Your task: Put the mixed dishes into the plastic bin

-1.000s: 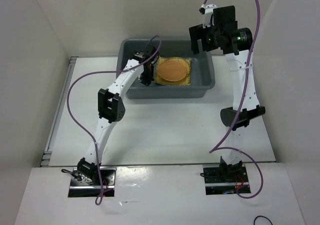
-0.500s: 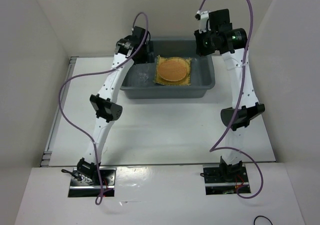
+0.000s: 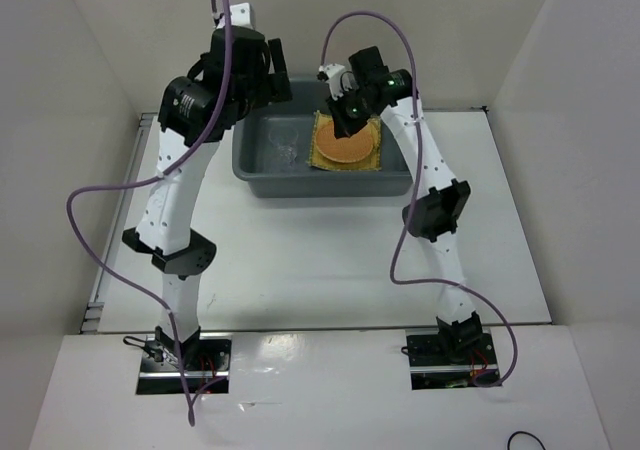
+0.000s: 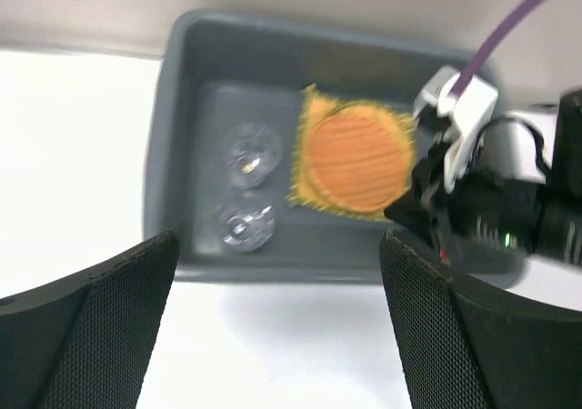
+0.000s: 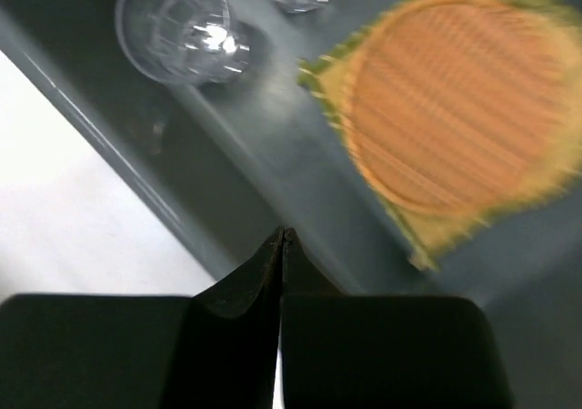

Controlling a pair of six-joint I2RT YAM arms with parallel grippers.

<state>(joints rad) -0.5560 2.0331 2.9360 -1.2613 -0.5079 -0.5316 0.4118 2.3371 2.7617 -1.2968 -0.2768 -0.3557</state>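
The plastic bin (image 3: 320,186) stands at the back of the table. Inside it lies a square woven mat (image 3: 322,158) with a round orange-brown tray (image 3: 345,146) on top. Two clear glasses (image 4: 252,152) (image 4: 244,225) stand upright in the bin's left half. My left gripper (image 3: 262,70) hangs high over the bin's left rear corner, open and empty, its pads (image 4: 100,327) wide apart. My right gripper (image 3: 345,112) hovers over the tray and mat, shut on nothing, with its tips (image 5: 282,236) above the bin floor near one glass (image 5: 177,27).
White walls enclose the table on three sides. White tabletop (image 3: 320,260) lies in front of the bin. The right arm's wrist (image 4: 491,209) shows in the left wrist view, over the bin's right side. Purple cables loop off both arms.
My left arm has lifted out of the bin and back to the left, and its gripper has opened. My right gripper has shut and swung left, down over the tray.
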